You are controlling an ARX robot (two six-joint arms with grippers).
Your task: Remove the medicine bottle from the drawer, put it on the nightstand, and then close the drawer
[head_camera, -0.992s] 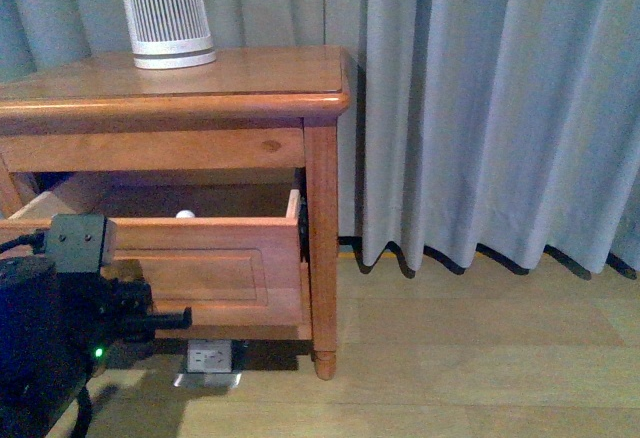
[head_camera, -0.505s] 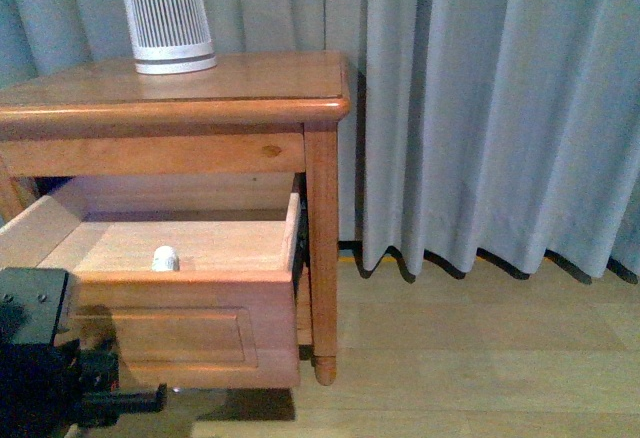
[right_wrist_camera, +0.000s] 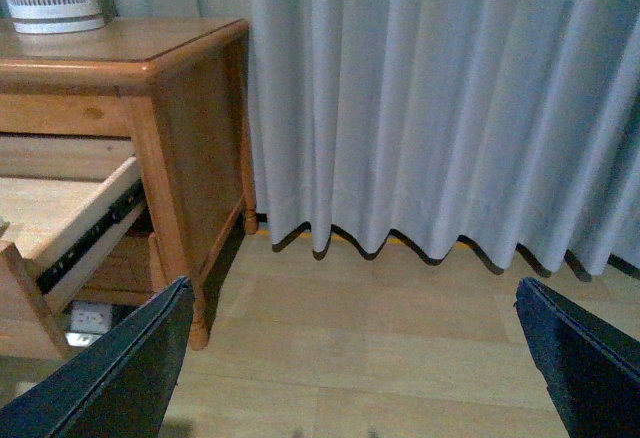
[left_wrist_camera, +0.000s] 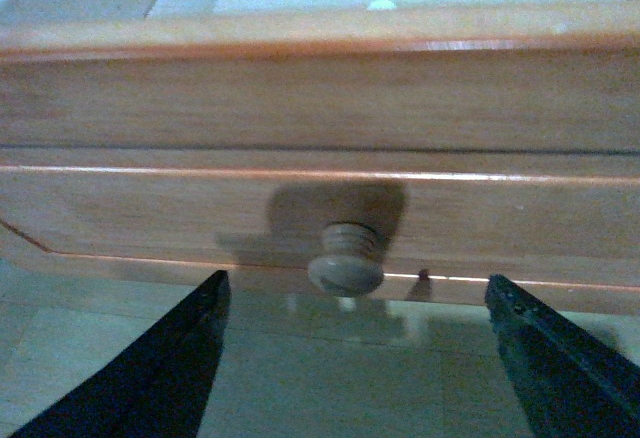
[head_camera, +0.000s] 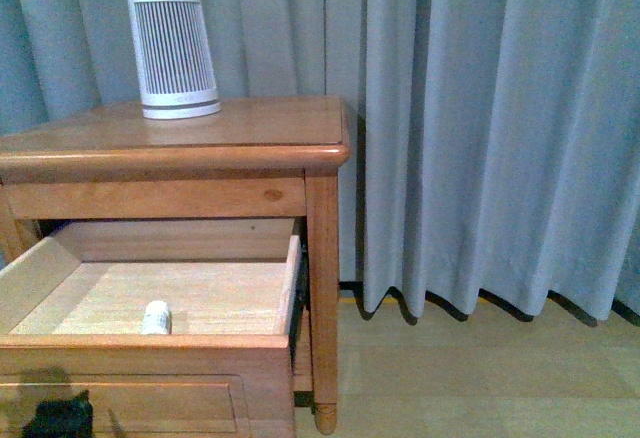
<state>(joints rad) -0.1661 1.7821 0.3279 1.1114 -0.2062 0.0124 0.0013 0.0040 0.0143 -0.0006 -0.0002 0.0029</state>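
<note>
Lying inside open drawer, nr front wall: med bottle.

The nightstand is carrying a white ribbed device on its top; its open drawer is holding the medicine bottle.

One nightstand, one drawer, one medicine bottle — one ribbed device.

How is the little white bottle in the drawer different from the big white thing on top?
The bottle is tiny; the ribbed device is far bigger. The bottle sits in the open drawer; the ribbed device stands on the nightstand top. The bottle is plain; the ribbed device has slats. Both are white.
</note>
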